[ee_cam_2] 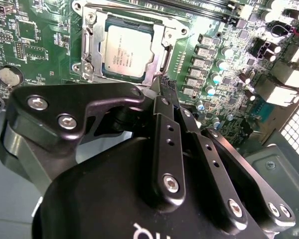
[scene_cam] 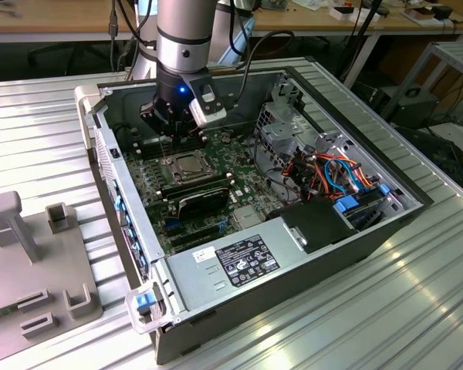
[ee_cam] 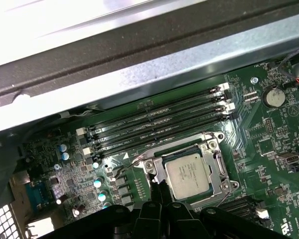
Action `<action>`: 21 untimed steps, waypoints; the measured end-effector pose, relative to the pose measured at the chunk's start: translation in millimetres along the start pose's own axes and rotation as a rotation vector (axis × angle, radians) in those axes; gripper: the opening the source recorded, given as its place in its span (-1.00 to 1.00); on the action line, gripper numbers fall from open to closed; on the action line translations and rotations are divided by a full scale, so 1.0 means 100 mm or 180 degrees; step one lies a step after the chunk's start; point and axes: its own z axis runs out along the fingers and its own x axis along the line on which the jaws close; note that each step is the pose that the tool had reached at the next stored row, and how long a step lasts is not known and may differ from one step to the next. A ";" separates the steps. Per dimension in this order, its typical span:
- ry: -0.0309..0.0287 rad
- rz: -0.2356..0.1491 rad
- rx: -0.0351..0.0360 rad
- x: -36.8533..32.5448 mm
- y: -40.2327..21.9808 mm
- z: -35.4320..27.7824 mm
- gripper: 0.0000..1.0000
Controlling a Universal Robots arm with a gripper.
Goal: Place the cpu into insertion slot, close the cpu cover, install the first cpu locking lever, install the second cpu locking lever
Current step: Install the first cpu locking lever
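The cpu (ee_cam_2: 127, 52) sits in the slot (ee_cam_2: 132, 21) on the green board (ee_cam_2: 30, 30), with the cover (ee_cam_2: 94, 50) lying flat around it. The tool (ee_cam_2: 164, 84) hangs low inside the open case (scene_cam: 293, 254), its fingers (ee_cam_2: 165, 134) together, their tips just beside the cover's corner toward the exterior view's left. The case rests on a ribbed metal surface (scene_cam: 370, 308).

In the foreground the black metal gripper (ee_cam_2: 163, 82), its fingers (ee_cam_2: 168, 142) pressed together, tips at the edge of the thin silvery square cpu cover (ee_cam_2: 95, 47), which frames the silvery-grey square cpu (ee_cam_2: 128, 50) on the green motherboard (ee_cam_2: 35, 50) behind.
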 end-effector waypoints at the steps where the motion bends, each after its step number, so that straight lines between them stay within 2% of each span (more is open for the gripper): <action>1: 0.0000 -0.0006 0.0000 0.000 0.000 0.000 -0.78; 7: -0.0001 -0.0036 -0.0001 0.009 -0.003 0.000 -0.78; 12: -0.0001 -0.0177 -0.0001 0.040 -0.013 -0.006 -0.78; 16: -0.0003 -0.0237 0.0000 0.043 -0.006 -0.057 -0.78; 18: -0.0005 -0.0274 0.0006 0.047 -0.006 -0.063 -0.78; 19: -0.0005 -0.0313 0.0007 0.052 -0.007 -0.063 -0.78; 21: -0.0007 -0.0472 0.0005 0.070 -0.013 -0.064 -0.78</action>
